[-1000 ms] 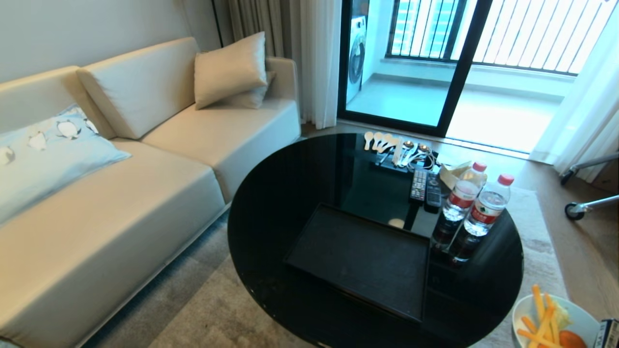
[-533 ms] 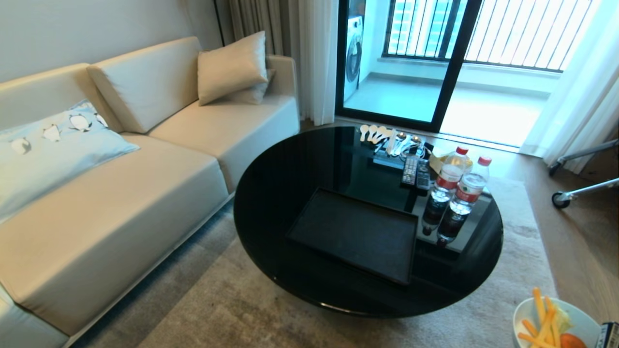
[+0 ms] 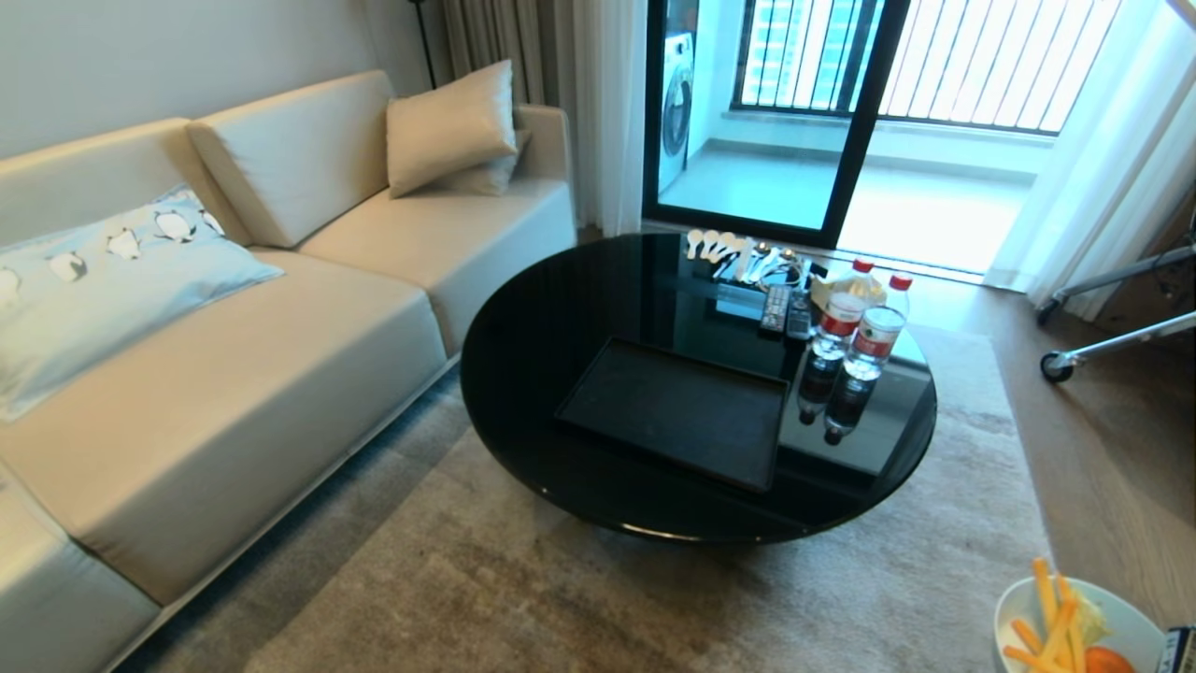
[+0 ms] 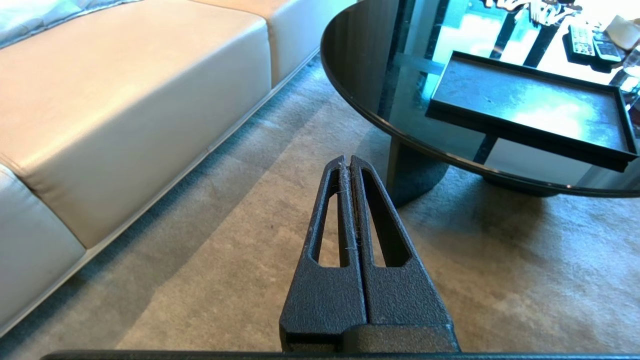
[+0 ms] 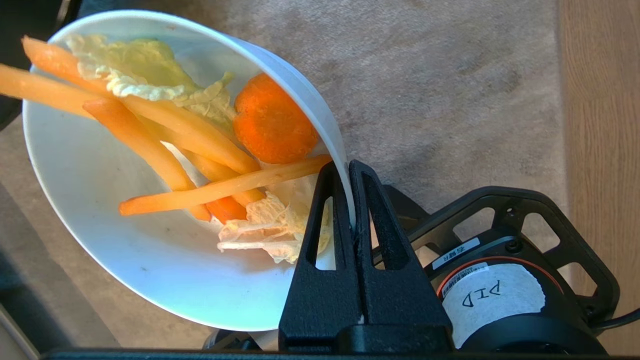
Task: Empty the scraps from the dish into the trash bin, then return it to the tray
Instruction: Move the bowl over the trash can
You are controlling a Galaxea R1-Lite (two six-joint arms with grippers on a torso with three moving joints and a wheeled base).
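My right gripper (image 5: 348, 167) is shut on the rim of the dish (image 5: 105, 210), a white bowl held over the carpet. In it lie the scraps (image 5: 200, 145): orange strips, a carrot slice and pale leaf bits. The head view catches the dish (image 3: 1135, 624) with its scraps (image 3: 1056, 617) at the bottom right corner. The black tray (image 3: 673, 411) sits bare on the round black table (image 3: 551, 327); the left wrist view shows the tray (image 4: 525, 102) too. My left gripper (image 4: 348, 161) hangs shut and holds nothing, low over the carpet. The trash bin is out of view.
A cream sofa (image 3: 234, 355) with cushions runs along the left. On the table's far side stand two water bottles (image 3: 855, 336), remotes (image 3: 785, 313) and spoons (image 3: 719, 245). A wheeled metal stand (image 3: 1093, 350) is at the right, and glass balcony doors lie beyond.
The whole head view has shifted: the table, tray and bottles now look smaller and farther off, so the camera has backed away. The dish stays at the same bottom right corner.
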